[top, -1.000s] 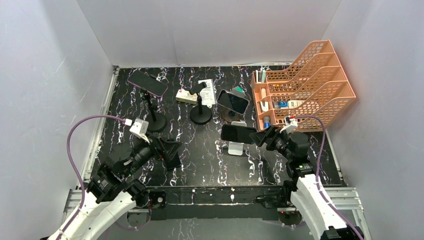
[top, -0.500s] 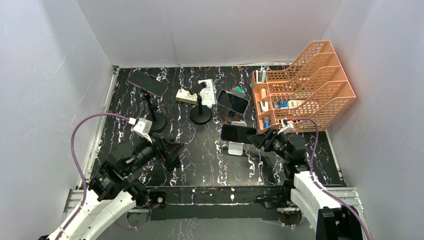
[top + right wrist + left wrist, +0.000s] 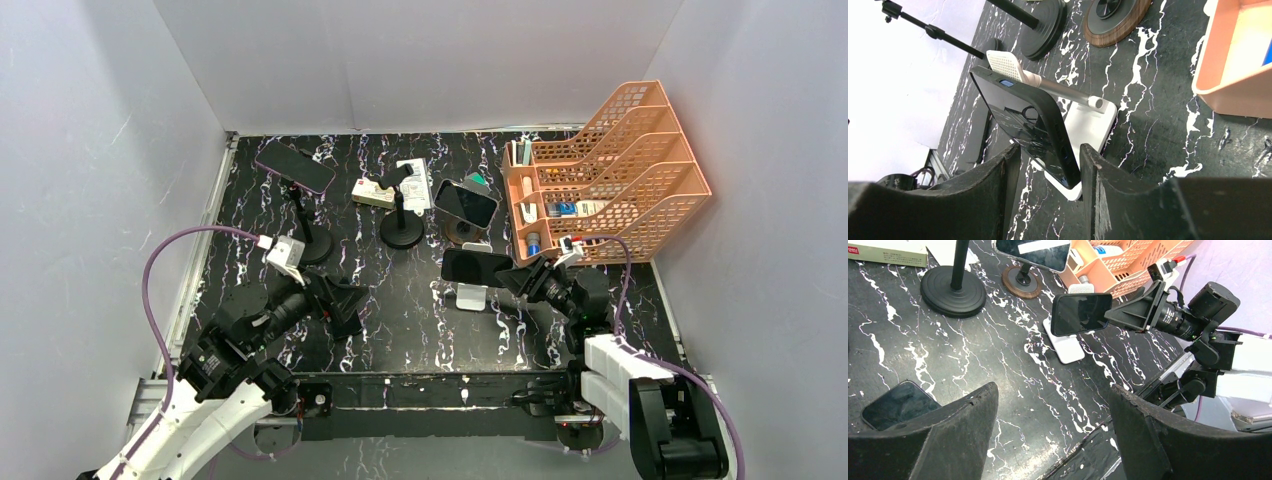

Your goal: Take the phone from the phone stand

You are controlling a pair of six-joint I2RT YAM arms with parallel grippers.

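A black phone (image 3: 475, 266) lies landscape on a small white stand (image 3: 472, 296) in the middle of the table. My right gripper (image 3: 512, 276) is at the phone's right end. In the right wrist view its two fingers straddle the phone's (image 3: 1033, 130) lower corner. The right finger is against the phone's back and a gap shows on the screen side. The right gripper (image 3: 1050, 165) is open. The stand's white base (image 3: 1088, 120) shows behind the phone. My left gripper (image 3: 345, 305) is open and empty, low over the table's front left. From the left wrist I see the phone (image 3: 1080, 313) and stand (image 3: 1065, 345).
Another phone (image 3: 294, 166) sits on a black pole stand at the back left. A third (image 3: 466, 203) leans on a round wooden base. A bare black stand (image 3: 402, 232), a small box (image 3: 375, 193) and an orange file rack (image 3: 610, 170) are here. A phone (image 3: 898, 405) lies flat by my left finger.
My right gripper has moved a little to the left, further onto the phone's end, and its arm has dropped lower. My left arm shifted slightly and then held still.
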